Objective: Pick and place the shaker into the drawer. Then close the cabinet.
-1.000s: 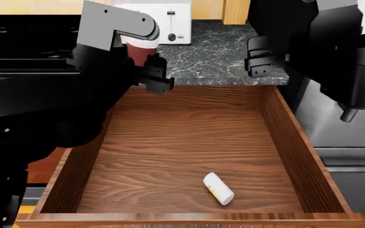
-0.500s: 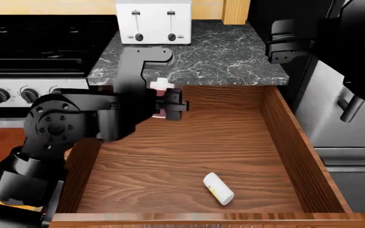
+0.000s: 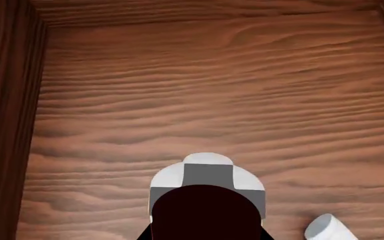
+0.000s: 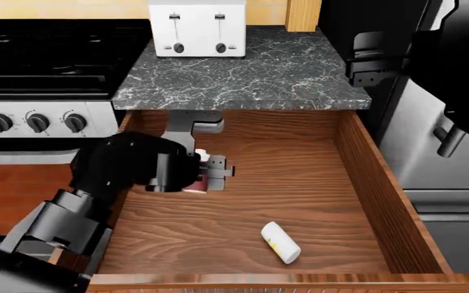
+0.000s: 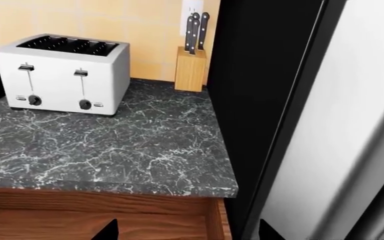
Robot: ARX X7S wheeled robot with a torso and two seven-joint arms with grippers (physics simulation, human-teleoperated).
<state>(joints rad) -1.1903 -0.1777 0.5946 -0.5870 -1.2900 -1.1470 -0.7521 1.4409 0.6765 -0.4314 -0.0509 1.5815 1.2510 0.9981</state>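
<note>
Left of centre, over reddish-brown wooden drawer (image 4: 316, 177) floor: left gripper (image 4: 215, 171) clamped on small white-capped, dark-red shaker (image 3: 207, 175) (white cylinder (image 4: 281, 242) lying nearby). Best lowered upright before letting go. Upper right: right gripper (image 4: 363, 63) spread wide.

Even, bright, flat light — everything sharp, no blur or edge warping. The drawer (image 4: 300, 183) floor carries only a faint shadow at 10 o'clock, no glare.

drawer (image 4: 365, 177): reddish-brown wood, plain grain, matt
countertop (image 4: 259, 73): dark veined stone, polished
toaster (image 5: 62, 75): smooth white casing
knife block (image 5: 190, 75): pale wood
</note>
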